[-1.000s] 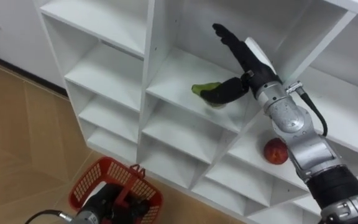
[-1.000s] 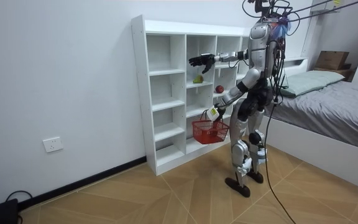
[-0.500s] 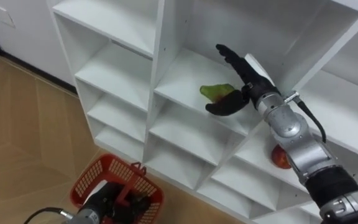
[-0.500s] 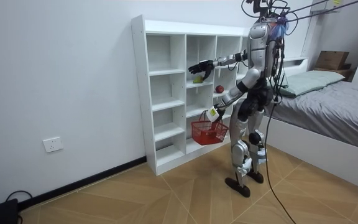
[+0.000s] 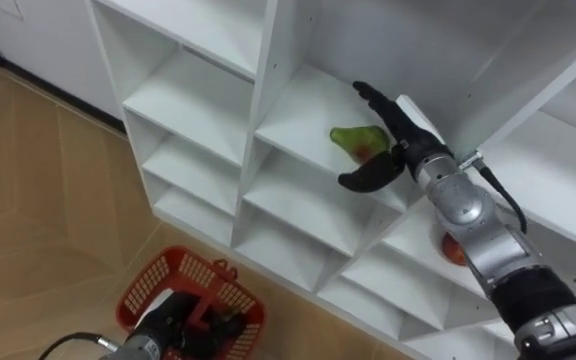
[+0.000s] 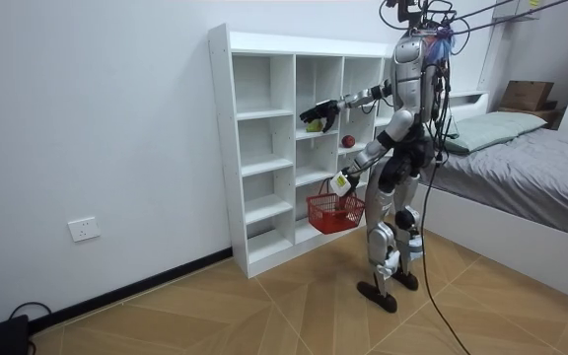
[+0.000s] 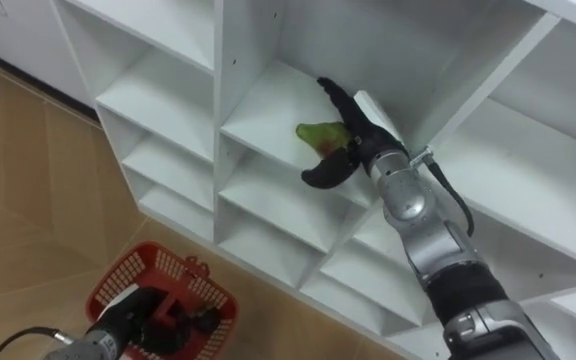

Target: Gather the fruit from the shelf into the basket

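Note:
A green pear [image 5: 351, 141] lies on a middle shelf of the white closet [image 5: 218, 95]. My right hand [image 5: 393, 135] is open around the pear, with straight fingers along its far side and the thumb [image 5: 363, 178] curved below and in front of it. A red apple [image 5: 452, 251] sits one shelf lower to the right, partly hidden behind my forearm. My left hand [image 5: 168, 322] is shut on the handle of a red basket [image 5: 148, 290] that hangs low in front of the closet. In the room view I stand facing the closet [image 6: 264, 148].
The closet's other compartments hold nothing. Its upright dividers stand close on both sides of my right hand. Wooden floor [image 5: 38, 200] lies to the left, and a bed [image 6: 521, 148] stands behind me on the room view's right.
My right hand has come down from above the shelf to the pear, so that fingers and thumb now bracket it. The eye views have shifted slightly. The basket still hangs from my left hand.

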`<state>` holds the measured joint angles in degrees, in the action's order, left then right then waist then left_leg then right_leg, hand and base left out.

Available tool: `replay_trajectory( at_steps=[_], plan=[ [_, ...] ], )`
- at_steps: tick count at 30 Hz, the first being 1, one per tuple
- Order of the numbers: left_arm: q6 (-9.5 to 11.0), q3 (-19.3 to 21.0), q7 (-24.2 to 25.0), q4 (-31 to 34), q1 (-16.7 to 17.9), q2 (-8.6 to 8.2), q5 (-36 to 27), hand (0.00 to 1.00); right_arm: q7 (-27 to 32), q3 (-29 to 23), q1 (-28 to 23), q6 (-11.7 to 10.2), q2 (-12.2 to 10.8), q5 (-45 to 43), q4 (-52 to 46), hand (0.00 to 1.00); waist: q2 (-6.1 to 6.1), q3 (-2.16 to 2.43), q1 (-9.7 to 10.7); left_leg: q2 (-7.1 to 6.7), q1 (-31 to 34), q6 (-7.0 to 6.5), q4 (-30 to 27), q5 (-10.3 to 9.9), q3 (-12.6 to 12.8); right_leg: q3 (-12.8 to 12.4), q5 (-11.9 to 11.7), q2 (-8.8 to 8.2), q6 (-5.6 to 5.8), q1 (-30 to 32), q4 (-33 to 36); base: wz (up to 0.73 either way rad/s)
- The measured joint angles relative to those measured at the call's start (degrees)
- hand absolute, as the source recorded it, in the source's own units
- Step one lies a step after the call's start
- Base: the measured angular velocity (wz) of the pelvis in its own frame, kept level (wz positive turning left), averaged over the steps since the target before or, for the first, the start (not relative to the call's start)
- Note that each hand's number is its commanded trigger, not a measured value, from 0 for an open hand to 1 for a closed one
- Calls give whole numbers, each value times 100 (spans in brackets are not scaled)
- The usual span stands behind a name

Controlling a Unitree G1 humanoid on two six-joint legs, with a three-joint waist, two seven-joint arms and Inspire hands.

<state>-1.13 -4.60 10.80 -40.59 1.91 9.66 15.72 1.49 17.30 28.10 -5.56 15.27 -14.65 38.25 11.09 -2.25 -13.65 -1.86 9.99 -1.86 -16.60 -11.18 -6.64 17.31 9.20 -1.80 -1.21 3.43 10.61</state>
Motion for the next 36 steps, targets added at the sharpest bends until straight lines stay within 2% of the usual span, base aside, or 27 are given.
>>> replay_trajectory(
  at_steps=[7,18,24,36],
  plan=[
    [-1,-69,-3,0,-144,-77,-9,100,116,-6,44,34,0,-186,71,0,-57,-26,-61,9,289,0,-61,27,32,-7,-47,5,-12,275,8,0],
    [-39,-128,8,-154,-251,-155,-8,100,165,-5,90,26,0,-378,184,0,-142,18,-74,8,298,7,-37,81,36,-14,-70,0,-17,315,10,0],
    [-63,-129,9,-379,-250,-179,-9,100,162,0,191,67,0,-619,364,0,-142,19,-81,3,297,10,-3,117,33,-15,-80,-8,-24,333,20,0],
    [-68,-126,12,-431,-275,-196,-9,100,166,0,230,103,-1,-683,407,0,-130,18,-80,3,313,9,-6,122,32,-5,-89,-11,-23,344,21,0]
  ],
)
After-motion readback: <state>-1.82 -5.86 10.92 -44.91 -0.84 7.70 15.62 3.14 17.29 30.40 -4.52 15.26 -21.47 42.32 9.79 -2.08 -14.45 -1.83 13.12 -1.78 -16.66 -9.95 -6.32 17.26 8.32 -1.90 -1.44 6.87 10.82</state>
